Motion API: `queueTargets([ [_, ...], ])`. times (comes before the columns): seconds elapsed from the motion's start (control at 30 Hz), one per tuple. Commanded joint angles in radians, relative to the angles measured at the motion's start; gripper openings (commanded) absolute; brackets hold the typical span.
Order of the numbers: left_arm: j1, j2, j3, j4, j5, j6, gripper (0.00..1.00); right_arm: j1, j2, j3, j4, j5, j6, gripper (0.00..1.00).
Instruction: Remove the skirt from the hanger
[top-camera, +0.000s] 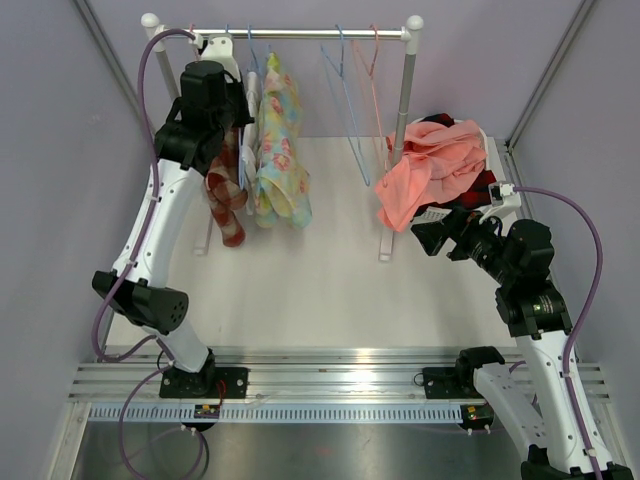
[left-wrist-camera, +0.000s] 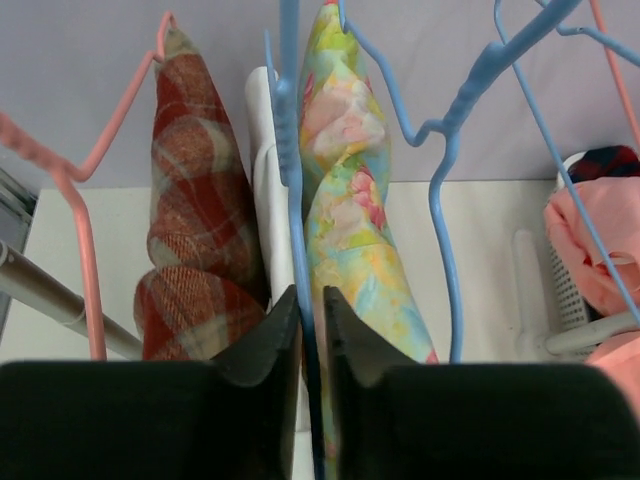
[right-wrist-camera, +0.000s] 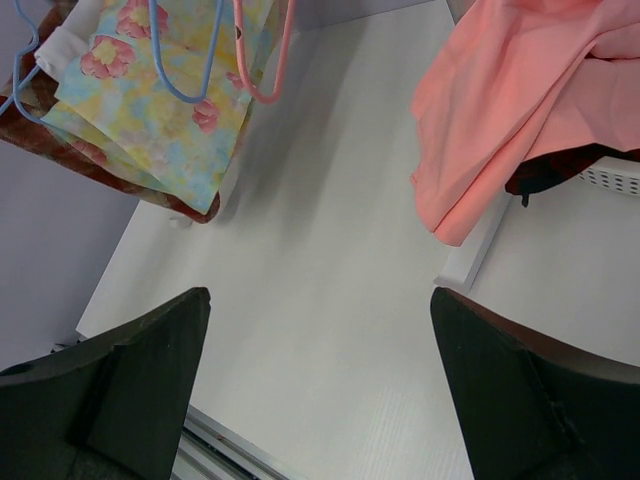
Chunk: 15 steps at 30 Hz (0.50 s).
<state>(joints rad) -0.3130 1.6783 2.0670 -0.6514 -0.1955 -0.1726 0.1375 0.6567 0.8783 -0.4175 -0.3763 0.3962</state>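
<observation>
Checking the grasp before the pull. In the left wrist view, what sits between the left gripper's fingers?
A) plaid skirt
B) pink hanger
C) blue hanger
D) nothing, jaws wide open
C: the left gripper has its fingers nearly together on the blue hanger, next to the floral skirt; the plaid skirt hangs off to one side, outside the fingers.

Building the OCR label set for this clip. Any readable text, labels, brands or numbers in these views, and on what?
No legible text in any view.
floral skirt: printed flowers only, no lettering.
plaid garment: woven pattern only.
small sticker on the rail by the left arm's base: too small to read.
left gripper, closed on the blue hanger, and right gripper, open: no markings show.
</observation>
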Motion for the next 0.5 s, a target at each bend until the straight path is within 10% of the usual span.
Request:
queueTargets([
  [0.0, 0.005, 0.015, 0.039, 0.039, -0.016, 0.030, 0.05, 0.002, 0.000, 0.004, 0.017, 0.013, -0.017, 0.99],
  [0.47, 0.003, -0.064, 0.279, -0.077, -0.032, 0.050, 0.00, 0.002, 0.046, 0.045, 0.042, -0.041, -0.016, 0.99],
])
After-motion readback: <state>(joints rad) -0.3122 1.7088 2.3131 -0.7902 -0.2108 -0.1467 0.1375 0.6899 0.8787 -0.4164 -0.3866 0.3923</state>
